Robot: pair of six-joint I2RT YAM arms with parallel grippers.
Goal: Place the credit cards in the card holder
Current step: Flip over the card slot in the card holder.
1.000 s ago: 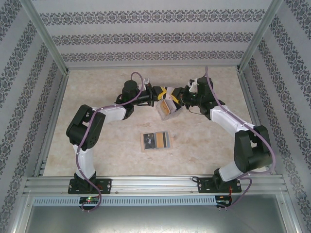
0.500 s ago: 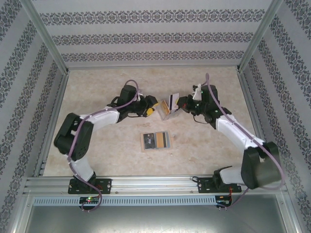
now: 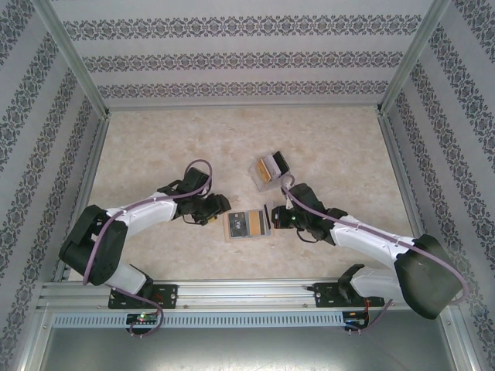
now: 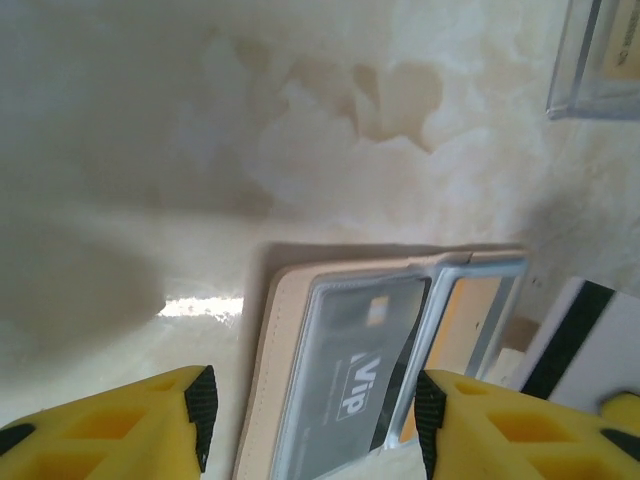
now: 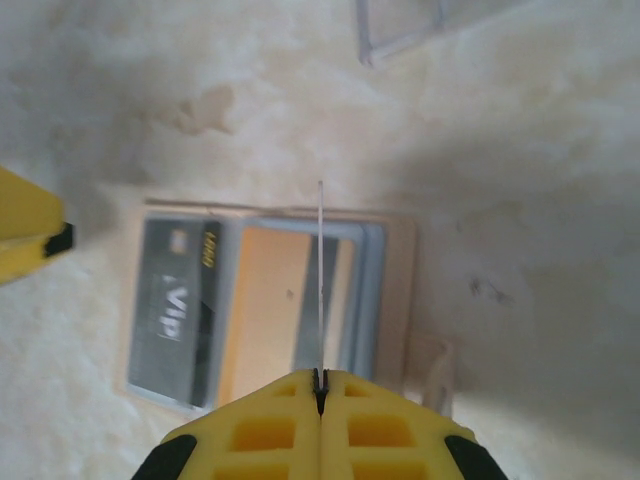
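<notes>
1. The left tool point(image 3: 216, 210) hangs low with its jaws apart and empty, just beside the left edge of the card holder, probably placed to keep it from sliding.
2. The card holder point(image 3: 247, 225) lies open and flat on the desk point(image 3: 155, 147) between both tools. A black VIP card point(image 4: 350, 385) sits in its left clear sleeve, and an orange-yellow card point(image 5: 265, 300) in the next.
3. The right tool point(image 5: 320, 385) is clamped on a white card with a black stripe point(image 4: 575, 335). It holds the card on edge over the holder's right sleeves, likely so the thin edge can slip in.
4. Farther back, a clear plastic box point(image 3: 269, 170) holds more cards.
</notes>
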